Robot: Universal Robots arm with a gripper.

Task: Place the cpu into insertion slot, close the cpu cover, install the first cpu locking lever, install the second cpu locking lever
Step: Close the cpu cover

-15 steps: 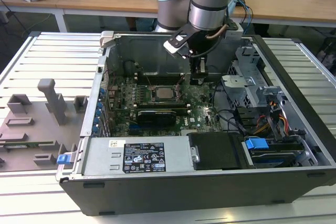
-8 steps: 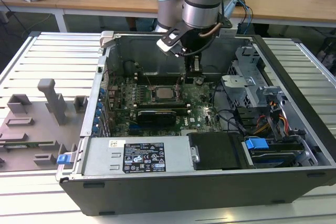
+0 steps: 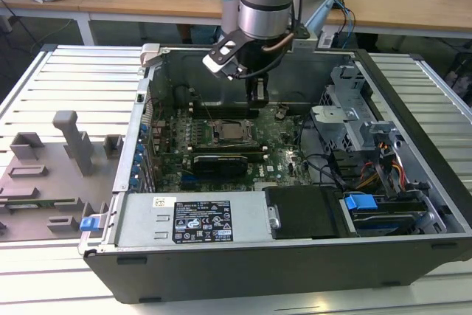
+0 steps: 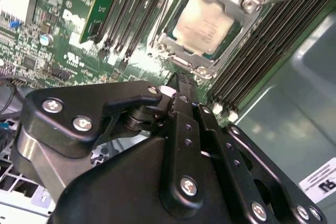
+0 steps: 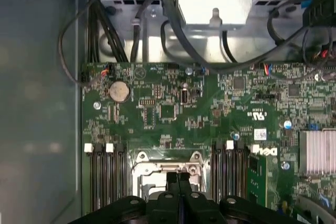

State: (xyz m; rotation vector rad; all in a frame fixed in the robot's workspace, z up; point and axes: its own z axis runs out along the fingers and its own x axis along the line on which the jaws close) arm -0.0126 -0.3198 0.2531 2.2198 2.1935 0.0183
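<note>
Slatted metal surface (image 3: 66,79) beneath open computer case (image 3: 295,271). Fingers (image 4: 182,83) pressed together, pinching nothing, poised just beside edge of cpu cover (image 4: 169,41), shut over cpu (image 4: 205,19) seated in socket. Memory slots (image 4: 262,56) close on both sides; case walls well apart, open room above.

The cpu (image 4: 202,19), a dull silver-grey square, lay flat in its socket mid-board. The cpu cover (image 4: 170,40), a silvery windowed frame, lay lowered around it.
</note>
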